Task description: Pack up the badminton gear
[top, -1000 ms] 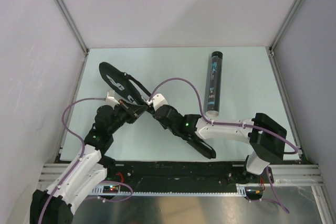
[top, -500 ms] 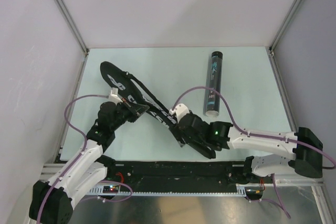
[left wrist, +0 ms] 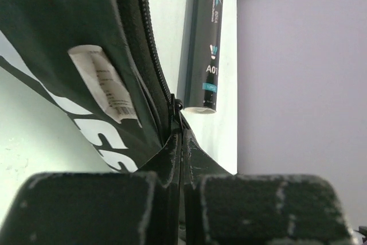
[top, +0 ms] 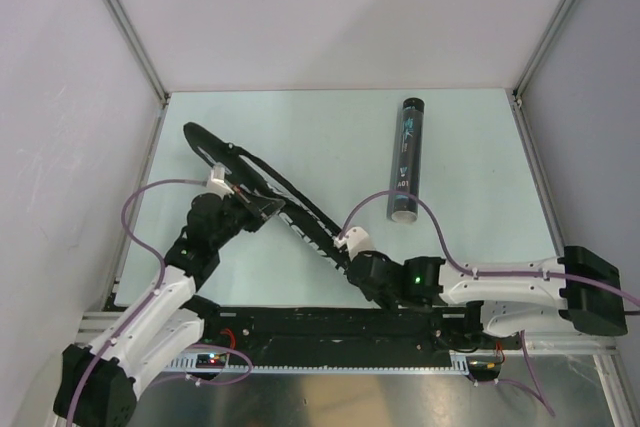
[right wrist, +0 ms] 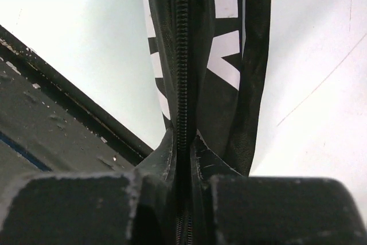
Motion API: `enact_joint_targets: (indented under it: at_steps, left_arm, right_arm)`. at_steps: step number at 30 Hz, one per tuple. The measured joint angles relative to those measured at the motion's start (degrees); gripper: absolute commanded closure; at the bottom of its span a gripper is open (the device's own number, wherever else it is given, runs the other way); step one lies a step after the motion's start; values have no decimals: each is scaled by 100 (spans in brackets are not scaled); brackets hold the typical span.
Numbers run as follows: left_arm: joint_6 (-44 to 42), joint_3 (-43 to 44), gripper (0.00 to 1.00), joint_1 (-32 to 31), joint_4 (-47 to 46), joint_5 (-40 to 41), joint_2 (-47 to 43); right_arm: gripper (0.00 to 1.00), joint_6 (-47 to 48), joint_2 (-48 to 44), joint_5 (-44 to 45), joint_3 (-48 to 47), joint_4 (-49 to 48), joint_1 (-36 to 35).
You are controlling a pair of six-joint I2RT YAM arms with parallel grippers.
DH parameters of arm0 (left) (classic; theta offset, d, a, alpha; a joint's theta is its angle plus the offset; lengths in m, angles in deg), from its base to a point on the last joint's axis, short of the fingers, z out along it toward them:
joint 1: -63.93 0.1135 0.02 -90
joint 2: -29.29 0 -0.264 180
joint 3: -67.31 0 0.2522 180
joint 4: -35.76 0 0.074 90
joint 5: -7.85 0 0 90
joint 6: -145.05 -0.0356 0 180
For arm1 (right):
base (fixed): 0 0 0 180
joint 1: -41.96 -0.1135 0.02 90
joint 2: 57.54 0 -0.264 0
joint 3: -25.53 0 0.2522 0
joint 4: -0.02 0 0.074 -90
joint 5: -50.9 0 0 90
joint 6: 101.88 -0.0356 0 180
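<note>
Pale green tabletop (top: 330, 137): black white-lettered fabric racket bag (left wrist: 51, 10) lies diagonally at left; long black cylindrical tube (top: 405, 152) well apart, right. Left gripper (left wrist: 182, 148) pinches bag just below small zip slider (left wrist: 175, 106); right gripper (right wrist: 183, 148) pinches zip seam (right wrist: 181, 55) near narrow end. Likely zipping: hold seam taut and straight, no twist

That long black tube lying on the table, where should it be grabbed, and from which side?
Grip the tube around its middle, coming straight down from above and closing across its narrow width. It lies flat on the table, long axis running near to far, both sides free, so a mid-body hold should stay balanced.
</note>
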Motion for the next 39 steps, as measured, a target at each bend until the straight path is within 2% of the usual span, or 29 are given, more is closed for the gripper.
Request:
enact_joint_targets:
  at_steps: [10, 23, 25, 27, 29, 31, 32, 35, 39]
  left_arm:
    - [358, -48, 100, -640, 79, 525, -256]
    - [566, -146, 100, -1373, 17, 1084, 162]
    - [595, -146, 100, -1565, -98, 1040, 275]
    - [599, -146, 100, -1694, -199, 1012, 393]
    - [595, -149, 100, -1722, -212, 1040, 450]
    - [584, -151, 100, -1722, -221, 1134, 459]
    - [581, -151, 100, -1716, -240, 1182, 459]
    - [544, -151, 100, -1729, -291, 1163, 476]
    - [540, -151, 100, -1738, -334, 1150, 621]
  right_arm:
    - [100, 437, 1014, 487, -564, -669, 105]
    - [100, 977, 2437, 516, -1731, -1366, 918]
    - [95, 1008, 2621, 501, -1888, -1561, 1016]
    - [83, 1038, 2767, 455, -2031, -1749, 1099]
    - [60, 1056, 2804, 376, -2079, -1818, 1147]
    - [41, 1084, 2782, 319, -2074, -1853, 1182]
    - [36, 1108, 2739, 262, -2039, -1891, 1200]
    - [28, 1193, 2330, 57, -1617, -2120, 1209]
    - [29, 1224, 1386, -138, -590, -2400, 1198]
